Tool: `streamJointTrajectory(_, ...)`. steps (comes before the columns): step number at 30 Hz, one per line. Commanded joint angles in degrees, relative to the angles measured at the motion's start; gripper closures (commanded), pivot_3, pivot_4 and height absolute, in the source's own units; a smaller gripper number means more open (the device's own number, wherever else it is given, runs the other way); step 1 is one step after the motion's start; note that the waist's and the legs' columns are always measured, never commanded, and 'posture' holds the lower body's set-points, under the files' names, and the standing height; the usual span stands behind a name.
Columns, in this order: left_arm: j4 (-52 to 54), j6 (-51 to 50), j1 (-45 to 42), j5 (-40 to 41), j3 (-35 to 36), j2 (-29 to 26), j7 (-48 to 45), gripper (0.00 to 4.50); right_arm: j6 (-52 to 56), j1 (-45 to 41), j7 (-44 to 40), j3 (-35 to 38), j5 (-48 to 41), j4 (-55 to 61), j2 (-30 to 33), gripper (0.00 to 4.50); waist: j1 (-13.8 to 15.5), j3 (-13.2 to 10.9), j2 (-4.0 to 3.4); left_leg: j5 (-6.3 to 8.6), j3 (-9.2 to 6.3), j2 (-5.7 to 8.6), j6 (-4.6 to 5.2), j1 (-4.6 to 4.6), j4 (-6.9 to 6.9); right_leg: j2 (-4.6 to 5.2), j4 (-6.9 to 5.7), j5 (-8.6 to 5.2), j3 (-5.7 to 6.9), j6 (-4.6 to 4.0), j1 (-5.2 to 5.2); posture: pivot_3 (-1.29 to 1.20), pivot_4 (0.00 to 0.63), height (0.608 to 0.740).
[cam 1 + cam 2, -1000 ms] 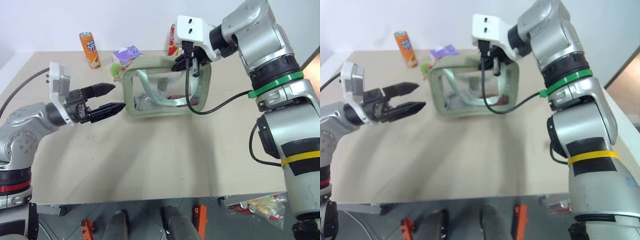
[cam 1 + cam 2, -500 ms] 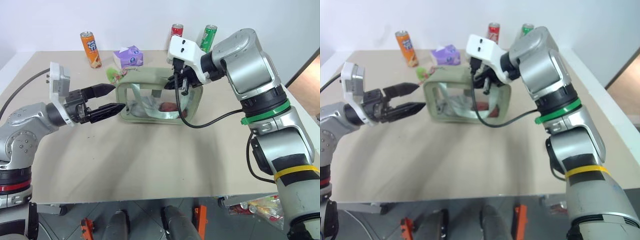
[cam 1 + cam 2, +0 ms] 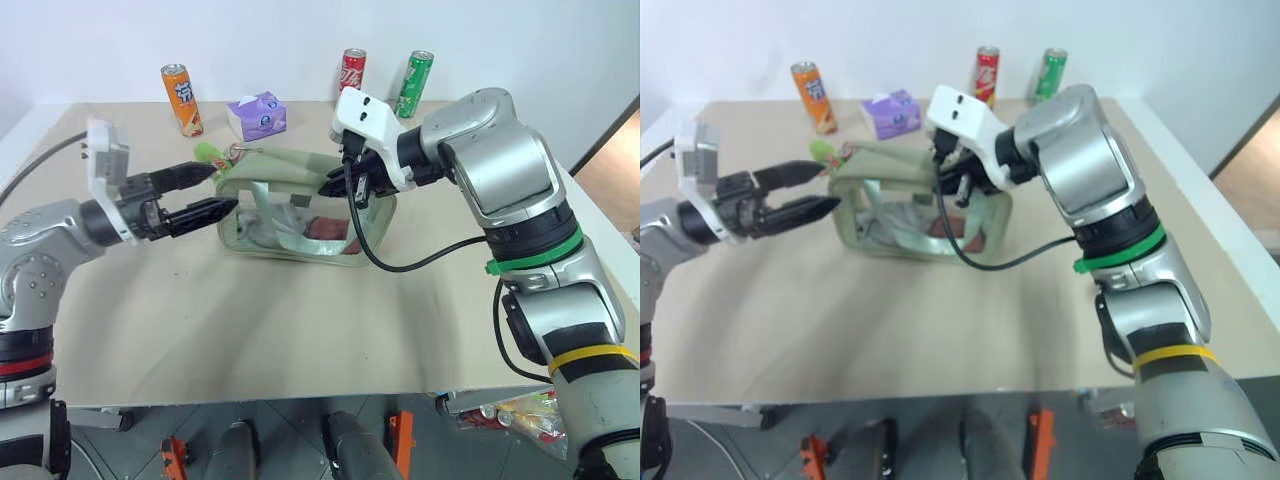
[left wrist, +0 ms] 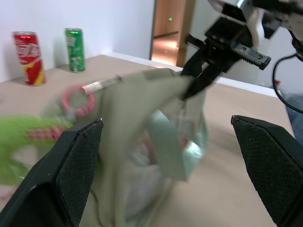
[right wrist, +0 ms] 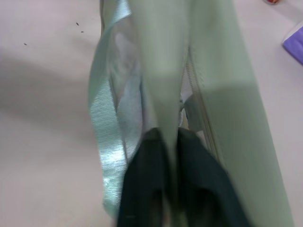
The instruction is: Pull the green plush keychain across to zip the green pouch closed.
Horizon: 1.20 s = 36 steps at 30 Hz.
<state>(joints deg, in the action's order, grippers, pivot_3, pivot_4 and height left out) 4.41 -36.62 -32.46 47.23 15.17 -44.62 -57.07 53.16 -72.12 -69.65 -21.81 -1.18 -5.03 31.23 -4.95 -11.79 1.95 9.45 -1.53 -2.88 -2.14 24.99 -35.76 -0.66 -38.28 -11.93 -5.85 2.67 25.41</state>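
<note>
The green pouch [image 3: 305,210] lies on the tan table [image 3: 300,320], a little above the middle of the head-camera frame, its clear window panel facing the camera and its top edge pulled up toward the right. The green plush keychain [image 3: 208,153] sits at the pouch's upper left corner, just above the left gripper's upper finger, with a pink ring [image 4: 78,100] beside it in the left wrist view. The left gripper [image 3: 205,192] reaches in from the left side of the frame, its two black fingers spread apart and holding nothing, their tips right at the left end of the pouch. The right gripper [image 3: 340,185] comes in from the upper right; in the right wrist view its dark fingers [image 5: 142,189] are pinched on a fold of the pouch's pale green fabric. Along the top of the frame stand an orange can [image 3: 181,99], a purple tissue box [image 3: 257,115], a red can [image 3: 352,71] and a green can [image 3: 413,84].
</note>
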Motion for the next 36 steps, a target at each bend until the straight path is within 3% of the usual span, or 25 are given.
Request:
streamJointTrajectory(1,0.95,0.38,-0.88,0.29,1.92,-1.24,-0.54,0.00,-1.08,-0.02,1.07,2.23,-1.54,2.00,1.02,2.44,0.07,0.00,0.00,0.00,0.00,0.00,0.00,0.02,-0.02,0.01,0.00,0.00,0.00,0.00,0.00,0.00,0.150,0.740)
streamJointTrajectory(8,0.68,0.27,-1.22,0.54,1.94,-0.80,-0.35,0.00,-1.03,-1.60,-0.37,3.36,-5.01,-0.78,1.88,0.06,0.16,0.00,0.00,0.00,-0.03,0.00,0.00,0.04,-0.02,0.00,0.01,-0.01,0.03,0.00,0.01,0.00,0.150,0.740)
streamJointTrajectory(14,0.11,-0.38,-1.28,2.29,3.89,-0.52,0.48,0.00,1.25,-7.72,-17.35,13.18,-21.24,-2.72,9.42,0.06,0.45,-0.01,-0.01,0.00,-0.02,0.01,0.00,0.09,-0.02,0.03,0.04,-0.02,0.03,0.01,0.02,0.00,0.150,0.740)
streamJointTrajectory(18,-0.86,-1.44,-0.98,4.55,7.12,-0.36,2.19,0.00,1.02,-7.99,-21.90,18.52,-27.64,-2.81,13.89,0.06,0.58,0.00,0.01,0.02,-0.09,0.00,0.01,0.05,0.06,0.02,0.07,-0.12,0.12,-0.04,-0.02,0.00,0.150,0.740)
streamJointTrajectory(24,-1.67,-1.72,4.11,2.79,8.82,-3.02,1.43,0.00,-10.26,2.81,-15.86,19.09,-22.28,-4.88,19.32,0.06,0.45,0.04,0.06,0.02,-0.04,-0.01,0.01,-0.14,0.02,0.02,0.06,-0.14,0.11,-0.16,-0.16,0.00,0.150,0.740)
streamJointTrajectory(28,-3.02,-0.52,10.85,-1.39,8.04,-6.85,-1.81,0.00,-20.99,14.95,-5.68,18.96,-15.14,-3.84,18.71,0.06,0.27,0.06,0.10,0.01,0.16,-0.02,0.01,-0.17,0.03,0.03,0.04,-0.15,-0.07,-0.23,-0.09,0.00,0.150,0.740)
streamJointTrajectory(36,-3.74,-1.58,10.99,-1.15,9.78,-8.05,-2.99,0.00,-17.07,19.34,-0.22,20.57,-18.47,0.65,15.18,0.06,0.33,-0.01,-0.02,0.00,0.31,-0.02,0.00,-0.10,0.04,0.03,0.02,-0.09,-0.22,-0.15,0.03,0.00,0.150,0.740)
